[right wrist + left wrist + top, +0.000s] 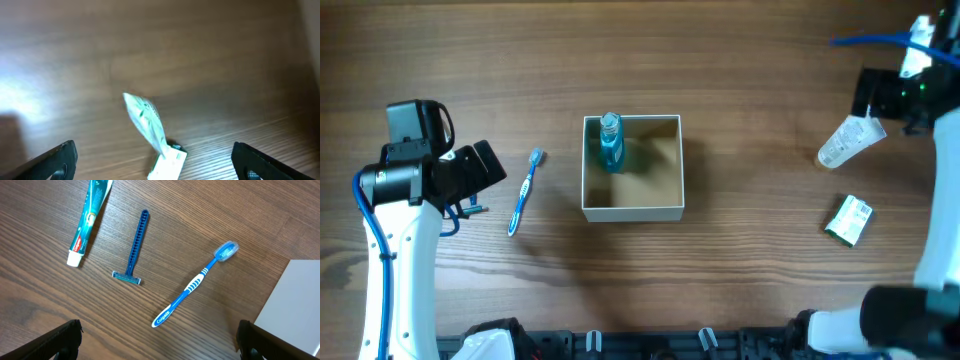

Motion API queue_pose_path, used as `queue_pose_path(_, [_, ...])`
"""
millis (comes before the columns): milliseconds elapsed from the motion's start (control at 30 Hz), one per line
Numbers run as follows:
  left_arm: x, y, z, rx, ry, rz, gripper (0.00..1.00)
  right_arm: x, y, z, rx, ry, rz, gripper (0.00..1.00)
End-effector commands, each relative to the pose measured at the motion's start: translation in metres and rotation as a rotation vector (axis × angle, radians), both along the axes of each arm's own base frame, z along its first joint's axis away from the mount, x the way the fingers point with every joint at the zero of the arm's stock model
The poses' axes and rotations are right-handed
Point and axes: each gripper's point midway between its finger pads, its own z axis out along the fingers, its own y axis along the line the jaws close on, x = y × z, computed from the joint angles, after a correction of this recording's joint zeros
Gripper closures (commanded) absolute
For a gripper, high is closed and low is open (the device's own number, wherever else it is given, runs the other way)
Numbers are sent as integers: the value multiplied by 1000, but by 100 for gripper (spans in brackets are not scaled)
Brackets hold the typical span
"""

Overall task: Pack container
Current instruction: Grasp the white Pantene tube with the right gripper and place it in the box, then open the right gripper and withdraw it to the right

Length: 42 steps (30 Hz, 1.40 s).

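Though a clear blue bottle (pixel 610 145) stands in the white-walled square container (pixel 632 211), my left hand (pixel 160 342) and right hand (pixel 160 162) gape empty; blue-white toothbrush (pixel 525 192) unpacked.

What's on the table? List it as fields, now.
container: centre, open top
bottle: blue, in a corner of the container
toothbrush: left of container
razor: beside toothbrush
toothpaste: beside razor
tube: white, below right pincer
packet: near tube
left pincer: open, empty
right pincer: open, empty
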Motion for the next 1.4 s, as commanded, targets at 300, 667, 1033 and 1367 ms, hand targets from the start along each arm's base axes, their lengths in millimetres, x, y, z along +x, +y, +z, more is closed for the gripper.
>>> queue_pose_path(300, [3, 4, 6, 15, -19, 22, 0, 23, 7, -93, 132, 209, 56, 73])
queue_pose_path(667, [3, 4, 7, 15, -19, 22, 0, 22, 43, -25, 198, 49, 53, 96])
queue_pose_path(1033, [3, 4, 7, 15, -19, 22, 0, -33, 291, 76, 276, -222, 399, 96])
queue_pose_path(1367, [3, 4, 6, 15, -19, 22, 0, 28, 338, -39, 235, -25, 348, 96])
